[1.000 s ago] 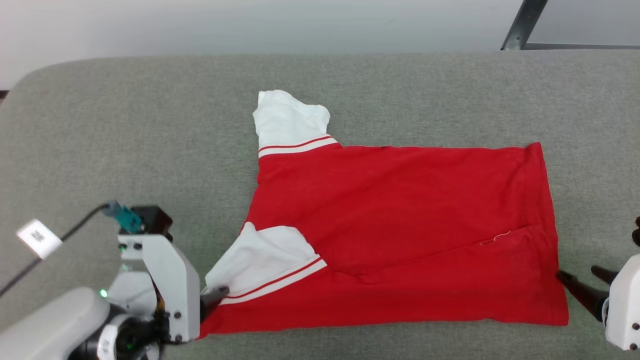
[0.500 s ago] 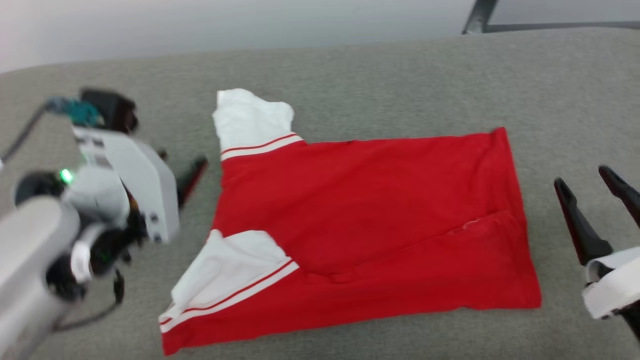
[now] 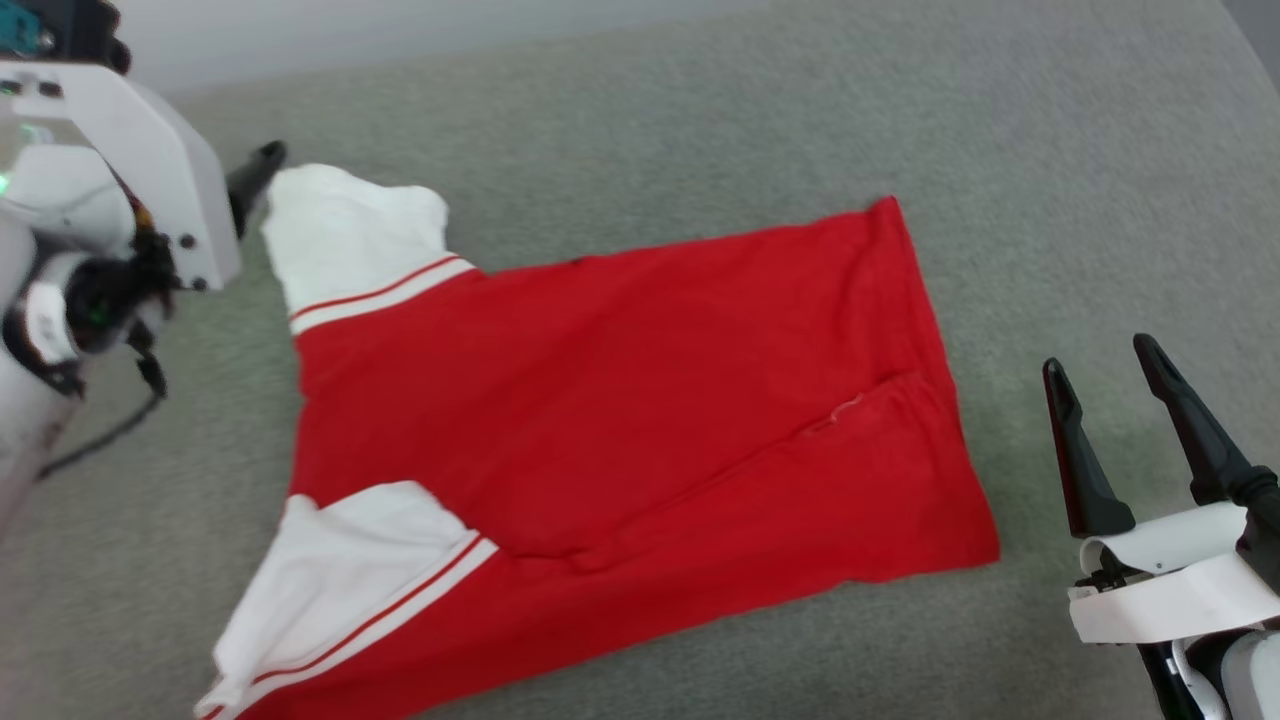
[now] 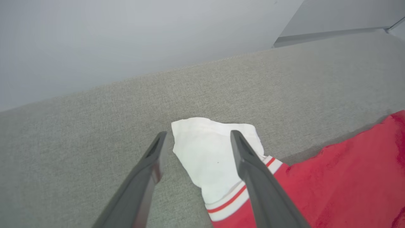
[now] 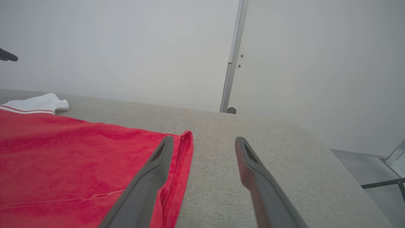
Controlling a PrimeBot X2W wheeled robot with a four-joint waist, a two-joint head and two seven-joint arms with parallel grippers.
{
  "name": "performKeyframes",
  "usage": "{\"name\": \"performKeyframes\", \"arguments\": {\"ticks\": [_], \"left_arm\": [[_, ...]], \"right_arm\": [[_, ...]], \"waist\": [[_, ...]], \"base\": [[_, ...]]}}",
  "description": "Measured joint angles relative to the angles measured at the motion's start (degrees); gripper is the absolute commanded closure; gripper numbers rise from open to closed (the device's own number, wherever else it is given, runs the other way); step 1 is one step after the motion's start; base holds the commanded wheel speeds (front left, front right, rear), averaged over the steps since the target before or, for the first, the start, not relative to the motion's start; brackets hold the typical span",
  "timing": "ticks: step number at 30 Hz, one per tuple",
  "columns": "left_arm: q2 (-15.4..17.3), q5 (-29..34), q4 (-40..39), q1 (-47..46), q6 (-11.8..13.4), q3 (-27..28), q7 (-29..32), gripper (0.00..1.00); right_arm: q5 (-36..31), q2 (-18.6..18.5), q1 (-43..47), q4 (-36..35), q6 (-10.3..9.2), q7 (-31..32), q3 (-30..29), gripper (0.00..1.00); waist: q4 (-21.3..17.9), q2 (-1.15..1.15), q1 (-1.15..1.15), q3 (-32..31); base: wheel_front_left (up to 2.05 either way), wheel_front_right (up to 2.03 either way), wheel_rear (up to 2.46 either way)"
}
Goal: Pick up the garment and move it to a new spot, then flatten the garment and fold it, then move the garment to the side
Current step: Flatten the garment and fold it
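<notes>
Garment (image 3: 620,400) lies spread on grey worktop (image 3: 700,120). Left end effector (image 4: 198,133) fingers apart over a white sleeve (image 4: 205,152), maybe touching; right end effector (image 3: 1100,352) spread too, beside the hem (image 3: 940,380).

Garment (image 3: 620,420) corner beyond bottom edge.

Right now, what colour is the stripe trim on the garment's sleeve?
Red stripe on white; the sleeve trim of the garment shows clearest in left wrist view.

Open grey surface (image 3: 700,120) around garment (image 3: 620,400)
</notes>
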Motion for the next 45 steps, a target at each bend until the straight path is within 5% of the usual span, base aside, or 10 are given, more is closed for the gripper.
{"name": "performKeyframes", "arguments": {"ticks": [13,26,28,29,39,45], "left_arm": [[-1.3,-0.2,18.2,-7.4,-4.3,-3.2,12.5,0.0],[-3.5,-2.1,26.5,-13.1,-3.8,-3.1,20.7,0.0],[-4.2,-2.9,26.8,-13.6,-3.6,-2.9,22.7,0.6],[-4.4,-3.1,27.0,-13.6,-3.3,-2.9,23.0,1.0],[-6.6,-1.8,25.4,-14.7,-3.4,-4.6,24.1,1.0],[-8.4,-0.2,23.8,-15.2,-3.5,-5.8,22.1,1.0]], "right_arm": [[-1.1,2.4,-2.0,-4.0,0.01,-1.2,-0.9,0.0],[-0.5,1.9,-2.2,-5.4,0.0,-1.3,-1.3,0.0],[-0.2,1.6,-2.3,-5.4,0.01,-1.3,-1.4,0.0],[0.0,1.5,-2.3,-5.4,0.0,-1.3,-1.4,0.0],[3.9,-2.4,-4.6,-4.0,0.0,0.0,0.0,0.0],[11.0,-5.6,-10.0,-3.4,-0.04,9.9,2.8,0.0]], "waist": [[-6.4,0.0,0.0,6.1],[-7.9,0.0,0.0,9.6],[-7.6,0.0,0.0,9.7],[-7.4,0.0,0.0,9.7],[-5.1,0.0,0.0,9.5],[-3.2,0.0,0.0,9.1]], "base": [[0.0,0.0,0.0],[0.0,0.0,0.0],[0.0,0.0,0.0],[0.0,0.0,0.0],[0.0,0.0,0.0],[0.0,0.0,0.0]]}}
